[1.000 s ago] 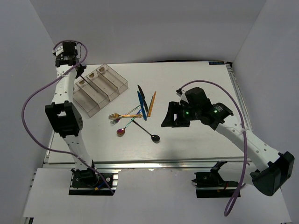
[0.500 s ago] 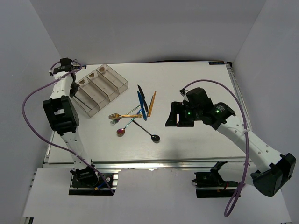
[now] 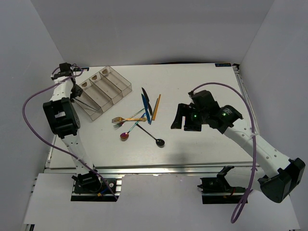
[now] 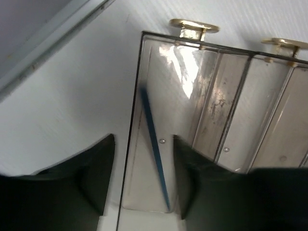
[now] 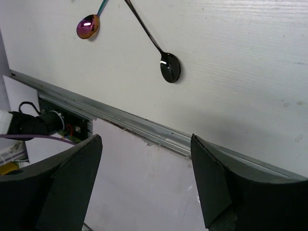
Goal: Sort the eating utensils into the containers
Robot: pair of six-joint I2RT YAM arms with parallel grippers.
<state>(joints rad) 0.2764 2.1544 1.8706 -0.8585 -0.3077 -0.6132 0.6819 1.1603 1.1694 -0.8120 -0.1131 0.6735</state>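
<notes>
The clear tray (image 3: 121,82) of long containers stands at the back left, its tan labels (image 4: 194,27) at one end. My left gripper (image 3: 74,91) hangs open over the end compartment (image 4: 144,110). A slim blue utensil (image 4: 155,144) lies loose on that compartment's floor between the fingers, touching neither. The other eating utensils lie mid-table: a blue knife (image 3: 145,109), a black knife (image 3: 148,107), a tan chopstick (image 3: 156,107), a gold fork (image 3: 126,119), an iridescent spoon (image 3: 125,136) and a black spoon (image 3: 159,141). My right gripper (image 3: 176,120) is open and empty, to their right.
In the right wrist view the iridescent spoon (image 5: 88,26) and black spoon (image 5: 171,67) lie ahead of the open right gripper (image 5: 145,139). The metal rail (image 5: 144,130) of the table's near edge runs below them. A purple cable (image 3: 29,110) loops beside the left arm.
My left arm came down to the tray's end compartment and its jaws opened, letting go of the slim blue utensil there. The right gripper drifted slightly right and opened wider.
</notes>
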